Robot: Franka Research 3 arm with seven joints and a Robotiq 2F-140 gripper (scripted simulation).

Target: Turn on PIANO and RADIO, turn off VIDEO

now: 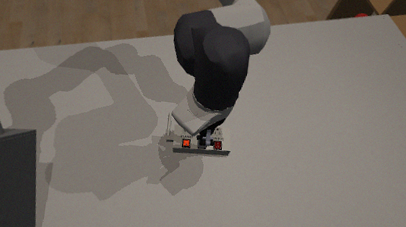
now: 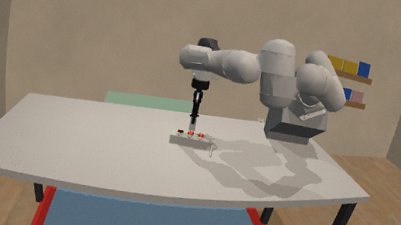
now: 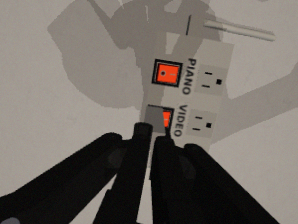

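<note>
On the floor under the near edge of the desk [image 2: 96, 160] lies a blue mat [image 2: 149, 223] with red borders; the desk is white with dark legs, and the arm's grey shadow spreads across its right half in the exterior view. Near the middle of the desk the power strip [image 2: 191, 141] lies flat and the right way up, its short cord end sticking out at the right end. In the wrist view the PIANO switch [image 3: 166, 72] glows orange-red beside its label and sockets; the VIDEO switch [image 3: 161, 119] next to it is orange-red, partly hidden by the grey fingertip, so its setting cannot be told for certain; in the top view a further dark red, unlit switch [image 1: 217, 146] sits at the other end of the strip, its label too small to read. The gripper [image 3: 152, 129] points straight down over the strip; its black fingers are drawn fully together with nothing between them, their tips right at the VIDEO switch, seemingly touching it. Above, the white arm [image 2: 230, 64] reaches leftward from its grey base block [image 2: 298, 123] at the far right of the desk. Beyond the desk stands a pale green surface [image 2: 147, 100]; on the far wall to the right hang shelves [image 2: 354, 77] bearing coloured blocks.
</note>
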